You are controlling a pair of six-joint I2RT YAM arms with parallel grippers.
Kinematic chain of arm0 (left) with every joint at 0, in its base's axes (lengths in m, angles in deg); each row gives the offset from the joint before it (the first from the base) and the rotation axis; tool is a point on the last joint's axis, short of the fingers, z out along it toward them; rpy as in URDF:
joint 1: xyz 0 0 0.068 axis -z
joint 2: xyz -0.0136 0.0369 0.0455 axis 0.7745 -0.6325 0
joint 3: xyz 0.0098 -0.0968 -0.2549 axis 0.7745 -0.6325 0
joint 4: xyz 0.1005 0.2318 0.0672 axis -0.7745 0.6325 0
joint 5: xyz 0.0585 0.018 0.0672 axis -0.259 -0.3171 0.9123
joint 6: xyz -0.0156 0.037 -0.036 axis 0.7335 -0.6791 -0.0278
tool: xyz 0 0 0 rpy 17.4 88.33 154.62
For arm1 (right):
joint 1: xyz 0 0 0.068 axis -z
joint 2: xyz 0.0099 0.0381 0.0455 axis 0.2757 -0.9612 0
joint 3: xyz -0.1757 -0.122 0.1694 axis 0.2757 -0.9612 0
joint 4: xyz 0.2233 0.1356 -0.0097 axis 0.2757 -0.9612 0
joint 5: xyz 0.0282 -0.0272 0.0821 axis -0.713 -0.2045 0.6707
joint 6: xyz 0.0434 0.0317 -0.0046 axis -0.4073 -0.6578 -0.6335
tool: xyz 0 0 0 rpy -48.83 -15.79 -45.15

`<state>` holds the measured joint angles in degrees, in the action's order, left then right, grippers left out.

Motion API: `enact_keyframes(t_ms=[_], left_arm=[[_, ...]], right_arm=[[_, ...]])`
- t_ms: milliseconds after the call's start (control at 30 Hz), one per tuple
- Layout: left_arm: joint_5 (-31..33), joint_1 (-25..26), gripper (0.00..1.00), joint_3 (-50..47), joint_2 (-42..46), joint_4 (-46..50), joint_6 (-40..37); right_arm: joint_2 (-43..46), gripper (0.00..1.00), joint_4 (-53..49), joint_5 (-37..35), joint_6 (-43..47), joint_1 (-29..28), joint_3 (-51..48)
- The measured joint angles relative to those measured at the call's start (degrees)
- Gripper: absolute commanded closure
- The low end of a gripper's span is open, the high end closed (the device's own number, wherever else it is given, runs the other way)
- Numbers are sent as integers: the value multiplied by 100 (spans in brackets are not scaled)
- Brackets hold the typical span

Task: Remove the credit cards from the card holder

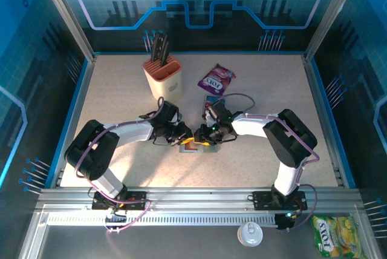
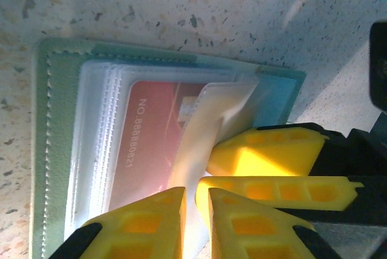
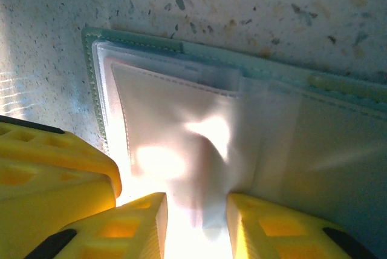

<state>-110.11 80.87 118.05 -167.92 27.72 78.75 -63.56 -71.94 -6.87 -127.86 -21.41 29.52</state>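
- Card holder (image 2: 51, 150) lies open and flat on the table (image 2: 181, 11), between the two arms.
- Red card (image 2: 151, 144) sits inside it, just beside both jaws.
- Left jaws are clenched on a lifted clear sleeve (image 2: 208, 120).
- Right jaws straddle the same sleeve; I cannot tell whether they pinch it.

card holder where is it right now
In the top view, the card holder lies mid-table between the left gripper and right gripper, on the near side of the purple snack packet.

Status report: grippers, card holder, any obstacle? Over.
Left gripper shut on clear sleeve of card holder. Right gripper straddles sleeve, grip unclear. Red card inside, not yet out. Nothing blocking.
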Motion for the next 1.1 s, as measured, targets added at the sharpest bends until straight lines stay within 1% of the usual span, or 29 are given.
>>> enact_keyframes(t_ms=[333,667,833,1100], left_arm=[[85,-26,81,-33,0,-90,55],[275,-37,79,-144,2,-87,151],[308,-37,75,-144,7,-87,153],[334,-37,75,-144,9,-118,155]], right_arm=[[0,74,310,221,-166,111,-179],[-2,74,389,262,-195,111,-186],[-2,74,389,262,-195,111,-190],[-2,74,389,262,-192,111,-190]])
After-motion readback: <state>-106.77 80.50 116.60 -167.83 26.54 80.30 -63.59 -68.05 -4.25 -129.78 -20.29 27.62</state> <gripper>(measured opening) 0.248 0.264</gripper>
